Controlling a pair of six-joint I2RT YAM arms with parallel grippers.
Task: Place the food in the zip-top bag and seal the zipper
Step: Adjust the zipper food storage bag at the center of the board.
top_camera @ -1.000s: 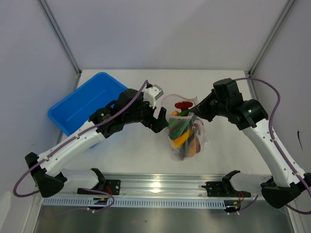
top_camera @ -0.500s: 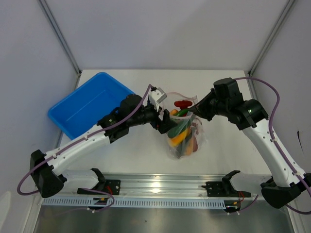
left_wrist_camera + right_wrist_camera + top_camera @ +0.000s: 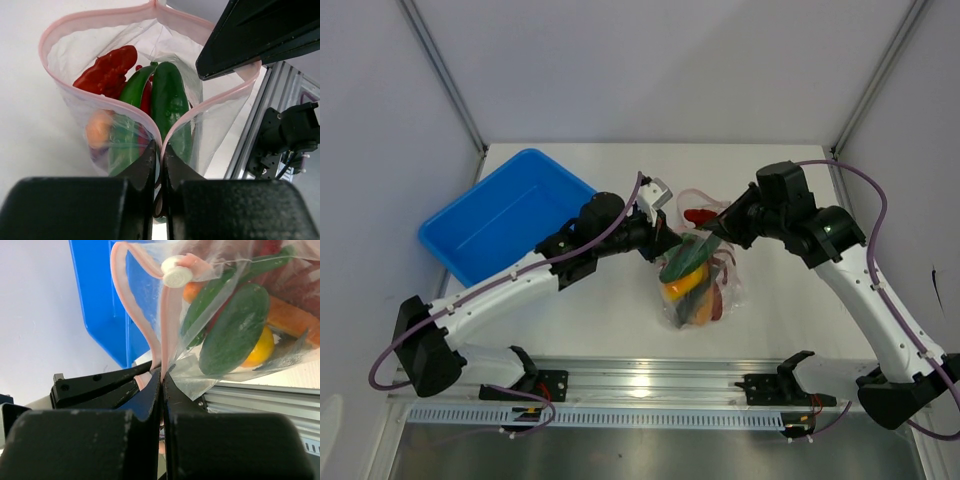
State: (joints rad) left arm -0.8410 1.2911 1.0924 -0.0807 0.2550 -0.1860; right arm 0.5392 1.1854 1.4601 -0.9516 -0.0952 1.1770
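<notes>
Now: the left tool (image 3: 160,150) has its jaws drawn narrow and pinched on the zipper (image 3: 90,22), the pink strip of the zip-top bag (image 3: 697,300) caught between the two black fingertips. The right tool (image 3: 162,377) is likewise pressed tight on the same strip at the opposite side of the mouth. The bag hangs between the two tools, its body dropping away below both sets of tips toward the worktop (image 3: 620,320); I cannot tell whether its bottom touches. The film is clear, crinkled and faintly dotted. From the left tool the pink strip runs out ahead in a wide loop, so the mouth stands open and unsealed, and the right tool's black finger shows at the far right end of that loop. A small white round knob (image 3: 176,273) sits on the strip just beyond the right tool's tips. The food (image 3: 688,272) is all inside the bag: a red chilli (image 3: 107,70) ahead and left of the left tool, two long green vegetables (image 3: 170,100) straight ahead, an orange piece (image 3: 97,132) lower left, and a yellow piece (image 3: 262,350) seen from the right tool behind a green one. A blue bin (image 3: 500,215) lies behind the left tool, well apart from the bag.
</notes>
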